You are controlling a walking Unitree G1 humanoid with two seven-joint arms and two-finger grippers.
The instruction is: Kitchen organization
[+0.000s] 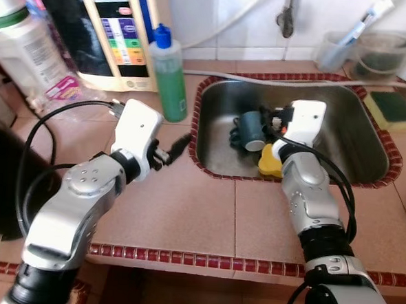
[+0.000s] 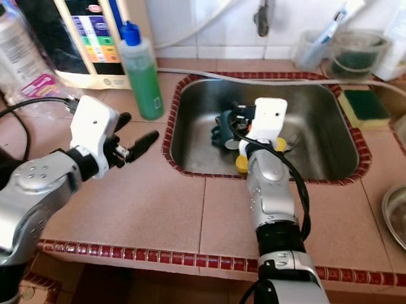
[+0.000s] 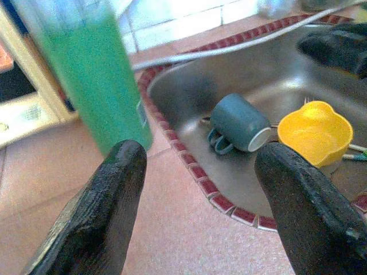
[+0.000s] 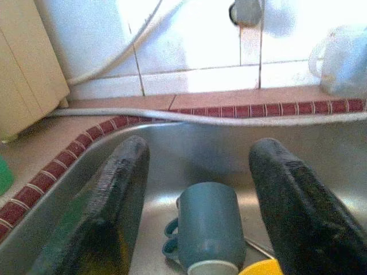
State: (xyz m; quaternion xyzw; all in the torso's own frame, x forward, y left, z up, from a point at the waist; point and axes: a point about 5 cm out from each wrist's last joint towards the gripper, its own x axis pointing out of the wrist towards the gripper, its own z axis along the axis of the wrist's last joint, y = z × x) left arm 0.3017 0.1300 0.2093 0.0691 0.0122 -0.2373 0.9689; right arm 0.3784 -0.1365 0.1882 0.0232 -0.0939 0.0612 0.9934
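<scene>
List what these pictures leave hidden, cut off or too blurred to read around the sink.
- Yellow cup: head views, mostly behind the right arm; right wrist view, cut by the bottom edge.
- Teal mug: lying on its side, inside unseen.
- Green soap bottle: left wrist view, blurred, top cut off.
- Faucet: top cut off in the head views.
- Right gripper: fingers hidden behind its wrist in the head views.

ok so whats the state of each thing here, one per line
teal mug: on its side in the sink
yellow cup: in the sink, beside the mug
green soap bottle: upright, cap on
sponge: flat on the counter
left gripper: open, over the counter
right gripper: open, over the mug
</scene>
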